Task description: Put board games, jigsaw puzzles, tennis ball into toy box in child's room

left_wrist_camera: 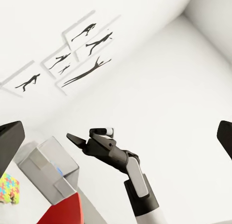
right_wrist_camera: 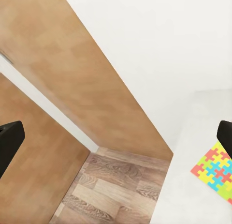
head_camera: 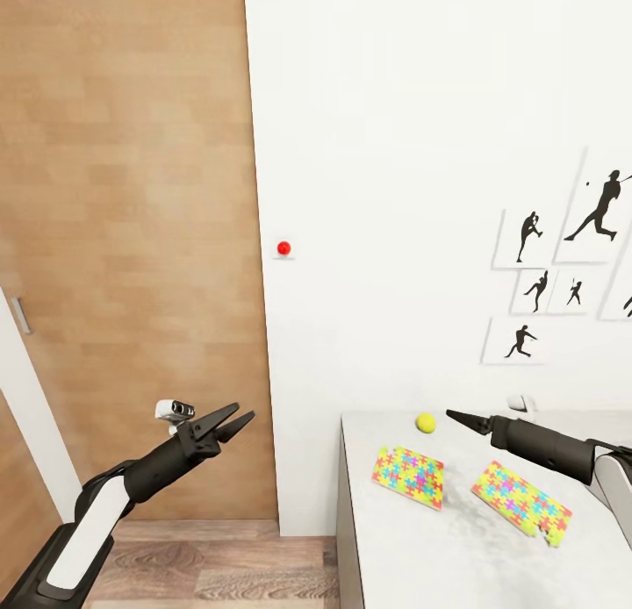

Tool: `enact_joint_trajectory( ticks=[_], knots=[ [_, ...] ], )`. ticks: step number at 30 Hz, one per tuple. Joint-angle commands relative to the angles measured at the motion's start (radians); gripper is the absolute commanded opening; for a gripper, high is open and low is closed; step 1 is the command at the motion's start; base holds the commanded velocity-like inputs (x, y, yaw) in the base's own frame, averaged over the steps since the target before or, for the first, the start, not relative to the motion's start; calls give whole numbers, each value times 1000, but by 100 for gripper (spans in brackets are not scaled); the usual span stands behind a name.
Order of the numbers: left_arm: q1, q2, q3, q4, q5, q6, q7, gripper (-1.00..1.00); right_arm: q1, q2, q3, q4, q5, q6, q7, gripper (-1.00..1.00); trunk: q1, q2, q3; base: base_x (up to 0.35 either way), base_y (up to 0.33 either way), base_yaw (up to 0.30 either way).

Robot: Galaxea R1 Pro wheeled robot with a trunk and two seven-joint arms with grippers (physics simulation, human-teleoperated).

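Two jigsaw puzzles [head_camera: 408, 477] [head_camera: 522, 502] lie flat on the pale grey table [head_camera: 412, 556]. The yellow tennis ball [head_camera: 426, 423] rests near the table's far edge by the wall. My right gripper [head_camera: 453, 413] hovers just right of the ball, above the table, and its wrist view shows the fingers wide apart with nothing between them. In that view one puzzle's corner [right_wrist_camera: 217, 168] shows. My left gripper [head_camera: 244, 413] is open and empty, held left of the table in front of the wooden door. The board games and bed are out of view.
A wooden door [head_camera: 132, 240] and wood floor [head_camera: 211, 565] lie left of the table. The white wall [head_camera: 395, 197] behind carries baseball silhouette pictures [head_camera: 562, 267] and a red knob [head_camera: 283, 248]. The open grey toy box sits on the table, with a red shape [left_wrist_camera: 67, 209] next to it.
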Motion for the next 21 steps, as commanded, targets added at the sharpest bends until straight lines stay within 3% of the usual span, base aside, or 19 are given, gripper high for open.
enact_joint_trajectory(
  ticks=[1, 8, 14, 21],
  knots=[
    [0, 1, -2, 1, 7, 6, 1, 100, 0, 0, -1, 0, 1, 5, 4, 100, 0, -1, 0, 0, 0, 0],
    [0, 1, 0, 12, 4, 5, 9, 100, 0, 0, -1, 0, 1, 5, 2, 100, 0, -1, 0, 0, 0, 0],
    [0, 3, 18, 107, -31, 4, 21, 100, 0, 0, -1, 1, 2, 15, -39, 100, 0, -1, 0, 0, 0, 0],
    [0, 4, 84, 209, -78, 2, 26, 100, -2, 4, 1, 7, -2, 57, -217, 100, 0, -1, 0, 0, 0, 0]
  ],
)
